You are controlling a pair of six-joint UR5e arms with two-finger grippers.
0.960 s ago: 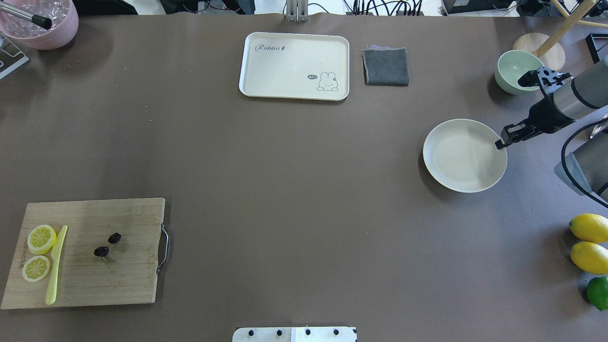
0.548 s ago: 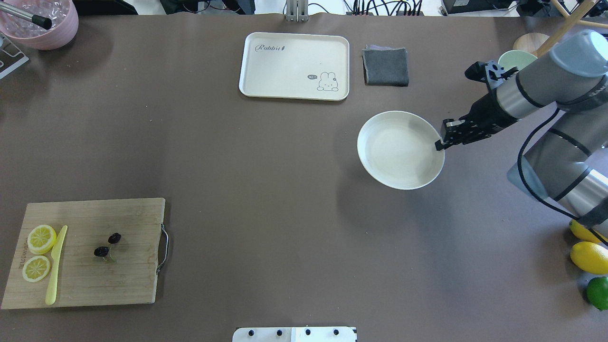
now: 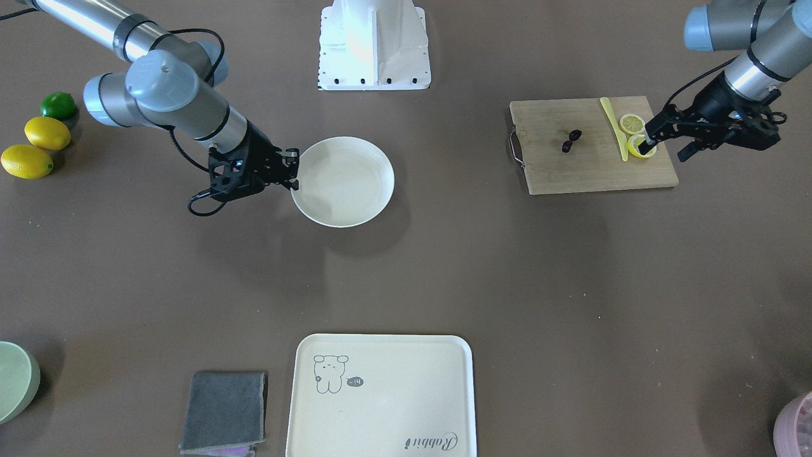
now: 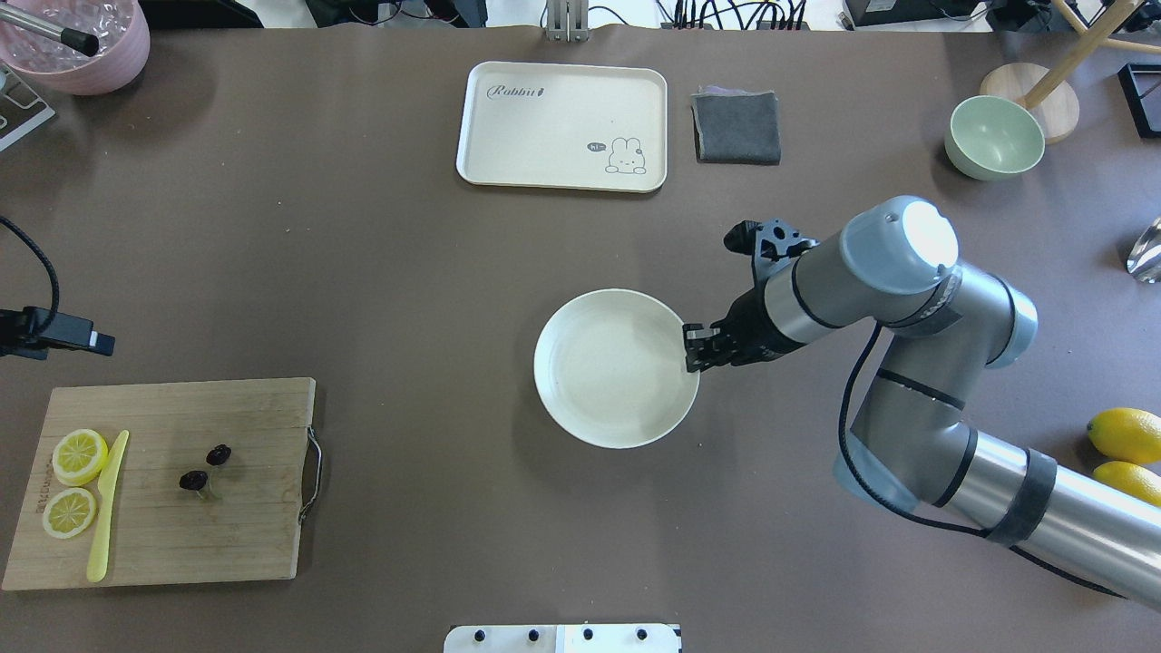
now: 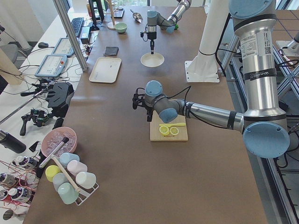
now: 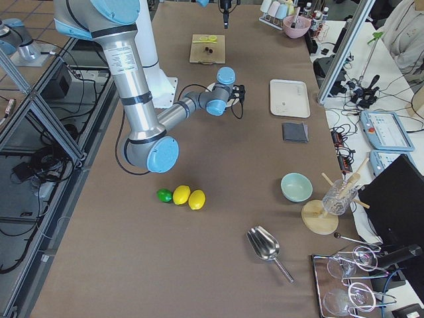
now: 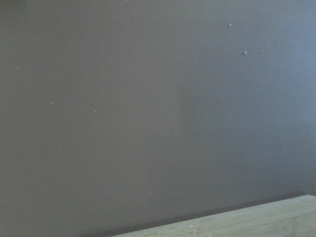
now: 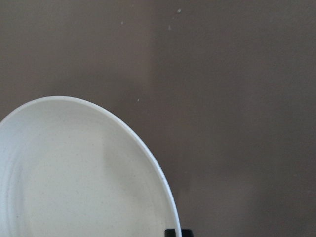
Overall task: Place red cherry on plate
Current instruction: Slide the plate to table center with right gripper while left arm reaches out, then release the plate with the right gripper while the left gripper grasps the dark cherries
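Observation:
The red cherry [image 4: 205, 467], a pair of tiny dark fruits on thin stems, lies on the wooden cutting board [image 4: 227, 535] at the near left, and also shows as the cherry [image 3: 571, 141] in the front-facing view. The round cream plate [image 4: 617, 381] is near the table's middle. My right gripper [image 4: 691, 349] is shut on its right rim, and the plate [image 3: 346, 184] casts a shadow beneath it. My left gripper [image 3: 664, 152] hovers open over the board's outer edge by the lemon slices, a little way from the cherry.
Two lemon slices [image 4: 77, 453] and a yellow knife [image 4: 107, 508] share the board. A cream tray [image 4: 562, 127], a grey cloth [image 4: 736, 127] and a green bowl [image 4: 993, 136] stand at the far side. Lemons [image 4: 1125, 435] lie at the right edge, a pink bowl [image 4: 73, 41] at the far left.
My right arm has carried the plate leftward from the right side to the table's middle. My left gripper has come into the overhead view at the left edge.

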